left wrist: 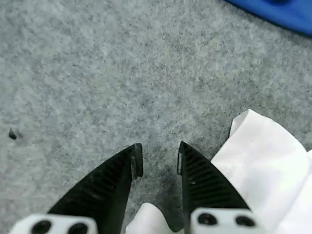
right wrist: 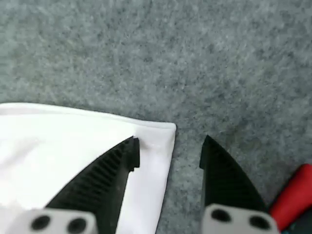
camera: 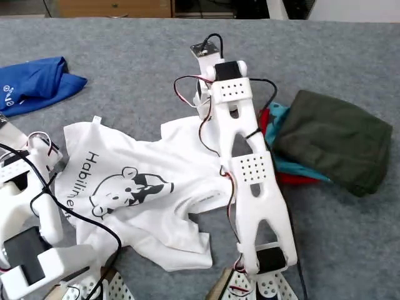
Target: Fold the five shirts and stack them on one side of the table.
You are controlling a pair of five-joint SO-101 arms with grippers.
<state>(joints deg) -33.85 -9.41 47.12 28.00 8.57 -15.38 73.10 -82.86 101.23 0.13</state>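
Right gripper (right wrist: 170, 146) parted over white shirt (camera: 156, 156) sleeve edge
Left gripper (left wrist: 159, 151) also spread, empty, above grey table (camera: 137, 62); folded stack (camera: 334, 140) near the shirt

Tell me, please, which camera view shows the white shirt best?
The high view: the white shirt lies spread out there, print and all. The left wrist view catches a white edge beside the left tool; the right wrist view, one corner at the right tool.
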